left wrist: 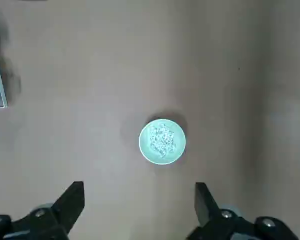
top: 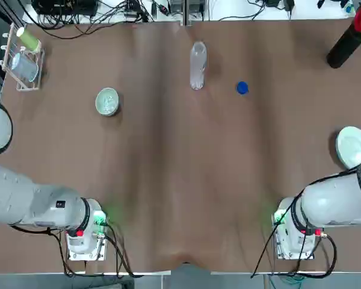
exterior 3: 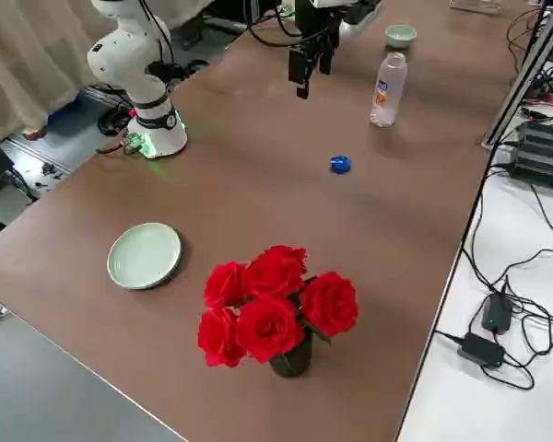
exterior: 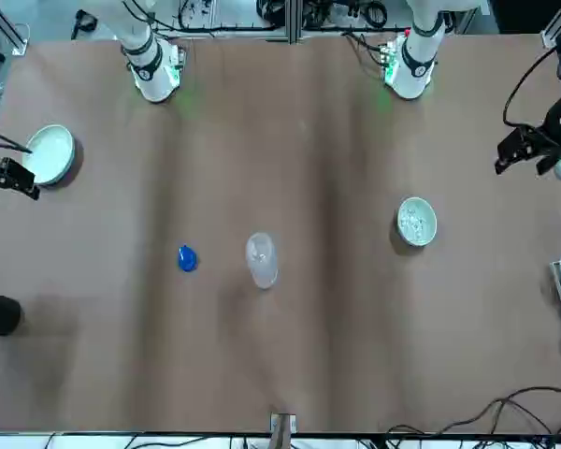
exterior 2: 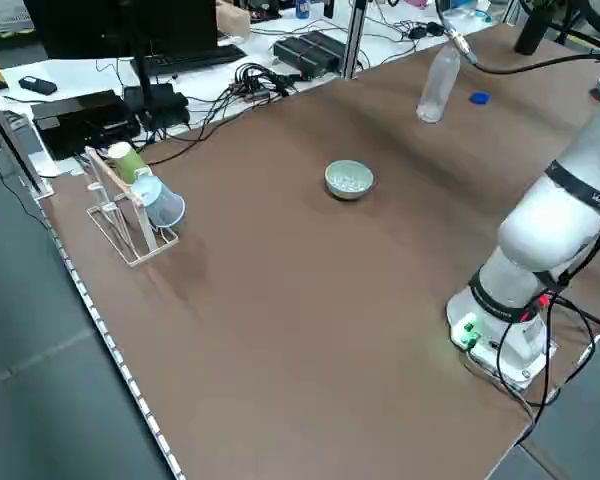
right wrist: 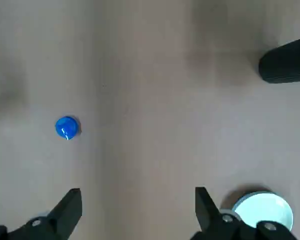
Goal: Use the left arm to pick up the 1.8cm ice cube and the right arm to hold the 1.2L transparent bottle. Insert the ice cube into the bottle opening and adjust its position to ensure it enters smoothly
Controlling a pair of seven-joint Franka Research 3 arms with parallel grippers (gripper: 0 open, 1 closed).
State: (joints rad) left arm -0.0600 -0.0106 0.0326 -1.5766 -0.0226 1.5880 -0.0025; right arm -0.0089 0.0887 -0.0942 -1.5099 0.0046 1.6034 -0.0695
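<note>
Top view | bottle (top: 198, 65) upright near far edge | open tabletop (top: 168, 174) nearer robot

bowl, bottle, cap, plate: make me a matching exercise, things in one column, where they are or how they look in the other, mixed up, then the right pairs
Things
1. bowl
2. bottle
3. cap
4. plate

Places and states
A. lying loose on the table, blue
B. near the right arm's side, pale and wide
C. holding small whitish cubes
D. upright on the table, between the bowl and the cap

Right pairs
1-C
2-D
3-A
4-B
</note>
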